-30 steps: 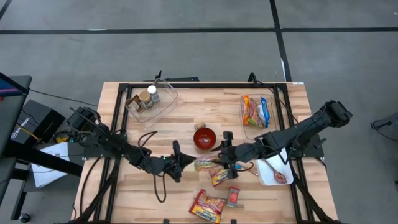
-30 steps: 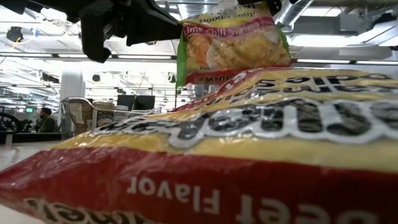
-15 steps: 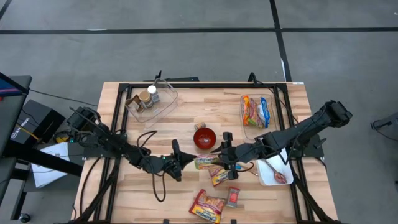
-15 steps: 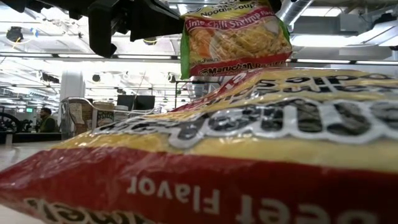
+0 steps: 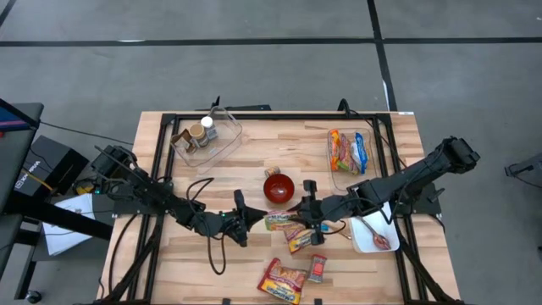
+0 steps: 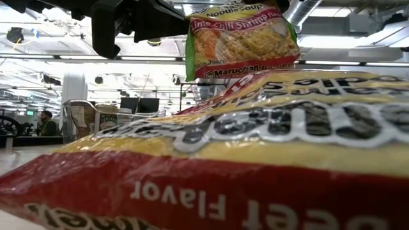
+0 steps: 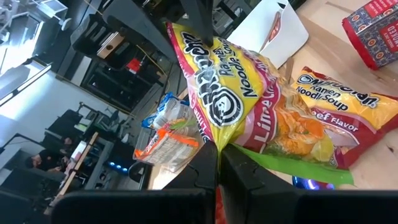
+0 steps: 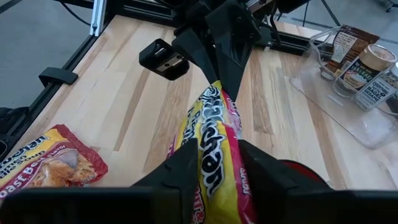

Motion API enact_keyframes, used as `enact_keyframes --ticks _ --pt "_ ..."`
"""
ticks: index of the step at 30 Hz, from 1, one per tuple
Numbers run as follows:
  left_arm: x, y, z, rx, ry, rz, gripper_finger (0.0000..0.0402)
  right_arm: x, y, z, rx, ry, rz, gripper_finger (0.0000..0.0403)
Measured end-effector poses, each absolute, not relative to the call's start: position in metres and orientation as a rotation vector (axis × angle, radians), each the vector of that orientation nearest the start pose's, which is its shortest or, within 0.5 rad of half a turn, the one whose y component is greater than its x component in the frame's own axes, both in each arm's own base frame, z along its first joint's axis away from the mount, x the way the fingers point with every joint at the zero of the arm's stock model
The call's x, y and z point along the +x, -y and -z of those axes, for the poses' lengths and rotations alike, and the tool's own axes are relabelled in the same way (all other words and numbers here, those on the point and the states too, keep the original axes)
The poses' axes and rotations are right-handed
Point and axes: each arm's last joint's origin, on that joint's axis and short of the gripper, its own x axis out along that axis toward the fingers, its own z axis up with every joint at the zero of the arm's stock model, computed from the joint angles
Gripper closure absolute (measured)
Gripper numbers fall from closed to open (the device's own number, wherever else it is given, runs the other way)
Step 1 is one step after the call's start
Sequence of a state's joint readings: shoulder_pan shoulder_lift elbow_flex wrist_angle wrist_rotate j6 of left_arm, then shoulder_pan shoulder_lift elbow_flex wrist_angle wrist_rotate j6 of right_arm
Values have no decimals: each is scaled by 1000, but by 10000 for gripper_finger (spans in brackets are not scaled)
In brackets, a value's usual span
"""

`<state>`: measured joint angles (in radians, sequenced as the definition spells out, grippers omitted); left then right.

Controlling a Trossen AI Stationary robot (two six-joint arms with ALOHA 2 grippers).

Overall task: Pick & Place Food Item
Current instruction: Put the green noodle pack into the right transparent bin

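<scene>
A yellow, pink and green noodle packet (image 5: pixel 279 222) hangs in the air above the middle of the table, between my two grippers. The low view shows it high up (image 6: pixel 243 38), its printed face toward the near edge. My left gripper (image 5: pixel 252 220) is shut on the packet's left end. My right gripper (image 5: pixel 298 219) is shut on its right end. A red bowl (image 5: pixel 279 188) stands on the table just beyond them. My left gripper pinches the packet's green and yellow end seam (image 7: pixel 219 138) between its two fingers. The fingers come nearly level from the table's left. The packet is lifted clear of the table and spans across to the other gripper. My right gripper has the packet's other end (image 8: pixel 214 149) between its two fingers (image 8: pixel 183 171), one on each face. The fingers slant down from the table's right. The packet stands on edge in the hold, clear of the table.
A beef flavor packet (image 5: pixel 299 240), a small red packet (image 5: pixel 317 268) and a larger packet (image 5: pixel 282 282) lie toward the near edge. A clear bin with jars (image 5: pixel 206 135) is far left, a clear bin of noodle packets (image 5: pixel 350 151) far right. A white dish (image 5: pixel 373 233) sits on the right.
In the low view the held packet has gone up a little and tipped more level, and my left gripper has shifted slightly with it. Over the last half second it has hung still.
</scene>
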<state>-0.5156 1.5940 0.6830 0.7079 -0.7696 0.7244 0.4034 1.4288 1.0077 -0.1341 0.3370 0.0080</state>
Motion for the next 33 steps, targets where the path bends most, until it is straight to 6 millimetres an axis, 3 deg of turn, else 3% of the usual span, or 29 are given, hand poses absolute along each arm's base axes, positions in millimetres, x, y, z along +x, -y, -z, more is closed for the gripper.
enact_keyframes --ticks 18,33 --pt "286 125 -193 759 -238 -176 376 290 -115 -269 -206 -524 -99 399" --pt "285 116 -194 826 -321 -417 253 288 -118 -269 -269 -518 -50 402"
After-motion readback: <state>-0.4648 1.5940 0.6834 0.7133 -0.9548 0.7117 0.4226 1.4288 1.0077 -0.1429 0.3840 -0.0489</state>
